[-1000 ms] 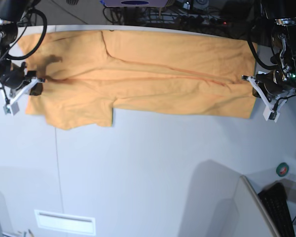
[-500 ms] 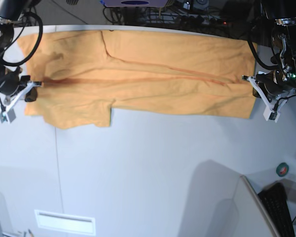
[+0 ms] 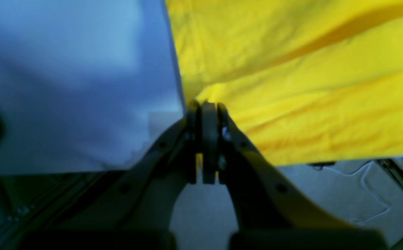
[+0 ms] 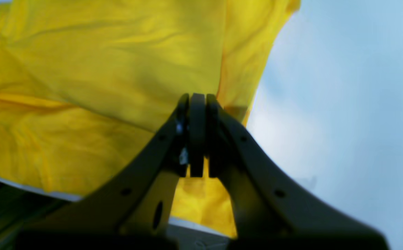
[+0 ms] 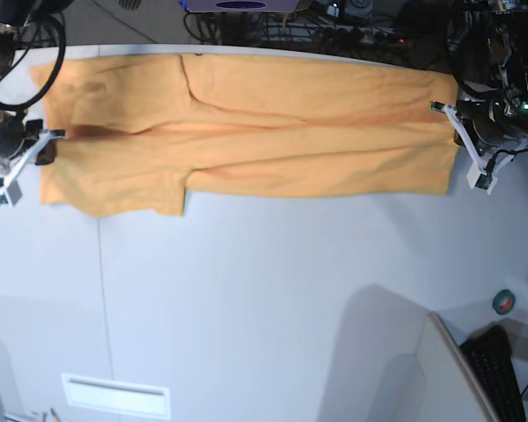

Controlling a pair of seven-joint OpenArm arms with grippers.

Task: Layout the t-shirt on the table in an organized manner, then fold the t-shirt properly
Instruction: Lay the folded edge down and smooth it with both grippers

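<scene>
The orange-yellow t-shirt [image 5: 273, 123] is stretched lengthwise across the far part of the table [image 5: 273, 290], with a long crease running between my two grippers. My left gripper [image 5: 443, 108] is at the shirt's right end in the base view. In the left wrist view its jaws [image 3: 205, 106] are shut on the t-shirt's [image 3: 309, 86] edge. At the sleeve end on the left, my right gripper [image 5: 56, 134] pinches the cloth. The right wrist view shows it [image 4: 196, 99] shut on the t-shirt [image 4: 83, 86]. No lettering shows.
A thin dark seam [image 5: 101, 290] crosses the table. A white label [image 5: 114, 396] lies near the front left. A green tape roll [image 5: 505, 301], a keyboard [image 5: 497, 369] and a grey panel [image 5: 440, 378] are at the front right. Cables run behind the far edge.
Both grippers moved toward the table's far edge, and the right one also moved outward to the left. The shirt went with them and is now tauter and straighter.
</scene>
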